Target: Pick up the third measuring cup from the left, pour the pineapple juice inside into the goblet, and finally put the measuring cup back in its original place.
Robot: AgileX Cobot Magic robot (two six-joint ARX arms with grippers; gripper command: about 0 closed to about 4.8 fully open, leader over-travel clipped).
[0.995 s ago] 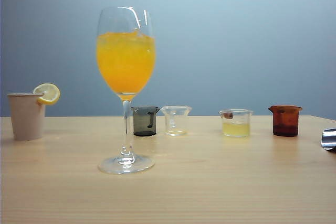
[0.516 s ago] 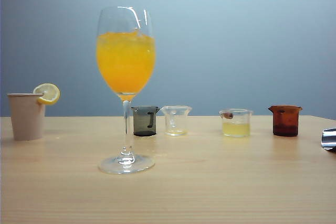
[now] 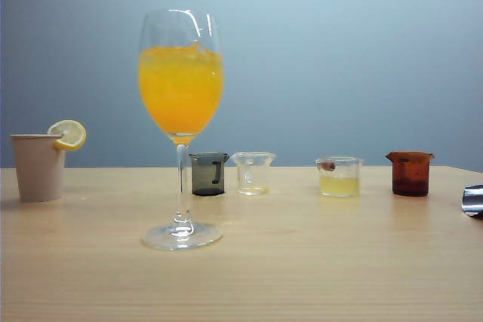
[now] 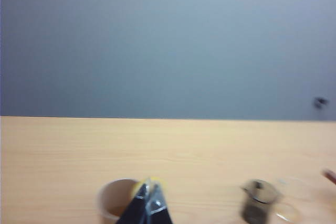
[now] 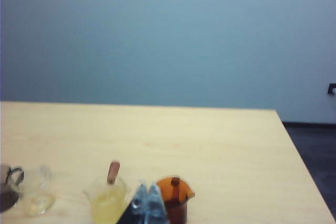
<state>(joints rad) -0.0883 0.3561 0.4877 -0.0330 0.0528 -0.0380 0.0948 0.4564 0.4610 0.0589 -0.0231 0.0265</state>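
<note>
The third measuring cup is a small clear cup with a reddish-brown spot at its rim, standing right of centre on the wooden table. Pale yellow pineapple juice fills its lower half. The tall goblet stands nearer the front at left, holding an orange icy drink. The right wrist view shows my right gripper shut and empty, its tips between the third measuring cup and an amber cup, short of both. My left gripper is shut and empty in front of the paper cup. Neither gripper shows in the exterior view.
A beige paper cup with a lemon slice stands at far left. A smoky grey cup, a plain clear cup and an amber cup share the row. A shiny metal part shows at the right edge.
</note>
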